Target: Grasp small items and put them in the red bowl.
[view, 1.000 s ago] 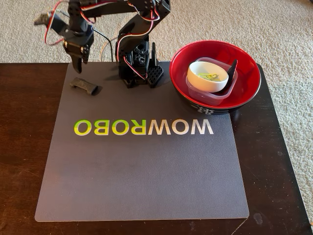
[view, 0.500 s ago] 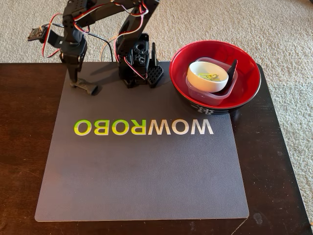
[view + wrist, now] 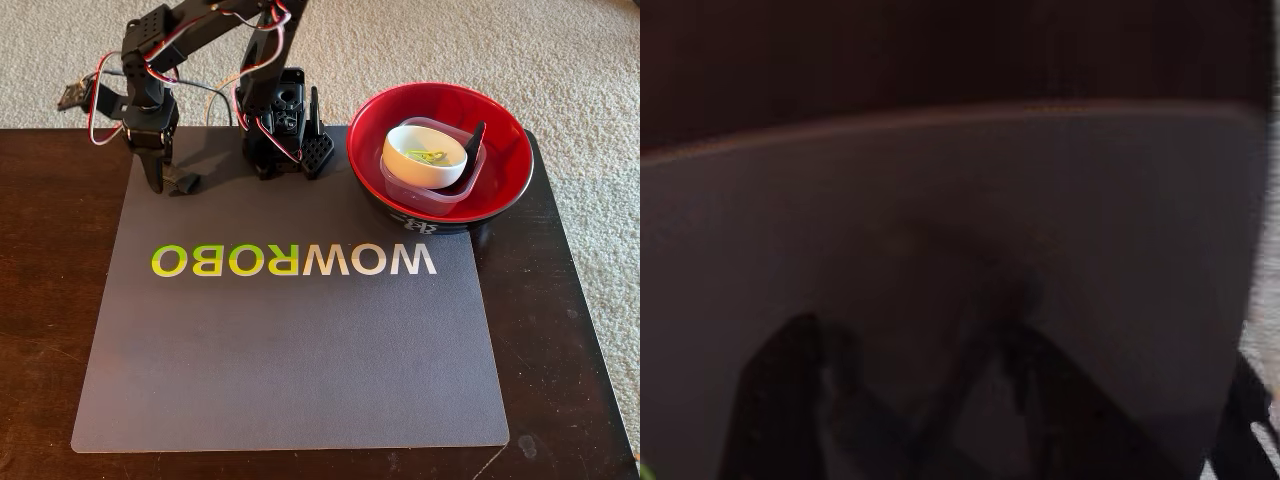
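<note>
The red bowl (image 3: 512,170) stands at the mat's back right corner in the fixed view. In it lies the clear square tub (image 3: 440,197). The small white dish (image 3: 402,160) sits in the tub with yellow-green paper clips (image 3: 432,156) inside. One black clip piece (image 3: 476,140) leans in the tub beside the dish. Another small black piece (image 3: 186,183) lies on the mat at the back left. My gripper (image 3: 165,182) points down onto the mat right beside it. In the blurred wrist view the gripper (image 3: 910,420) has its two dark fingers (image 3: 780,400) apart, with mat between them.
A grey mat (image 3: 290,350) with WOWROBO lettering covers the dark wooden table (image 3: 50,300). The arm's base (image 3: 285,125) stands at the mat's back edge, just left of the bowl. Beige carpet surrounds the table.
</note>
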You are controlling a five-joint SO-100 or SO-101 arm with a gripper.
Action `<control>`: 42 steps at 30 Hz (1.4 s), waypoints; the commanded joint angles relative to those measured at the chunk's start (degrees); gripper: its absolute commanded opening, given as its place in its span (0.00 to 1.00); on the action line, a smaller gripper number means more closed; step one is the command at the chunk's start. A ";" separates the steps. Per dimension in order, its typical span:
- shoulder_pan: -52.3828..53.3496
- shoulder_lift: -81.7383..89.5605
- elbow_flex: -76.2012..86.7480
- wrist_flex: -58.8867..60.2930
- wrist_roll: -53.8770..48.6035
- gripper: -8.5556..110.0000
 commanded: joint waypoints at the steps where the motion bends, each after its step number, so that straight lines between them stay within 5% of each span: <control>1: 1.58 -0.79 -1.23 -1.23 1.93 0.22; 7: 0.44 -0.18 -0.79 -1.14 2.11 0.07; 18: -15.12 2.29 -13.18 6.94 -20.13 0.07; 25: -44.38 -8.00 -35.24 17.40 -37.27 0.07; 34: -82.09 -3.43 -60.64 29.97 -40.96 0.07; 42: -121.55 18.63 -59.59 43.51 -41.75 0.07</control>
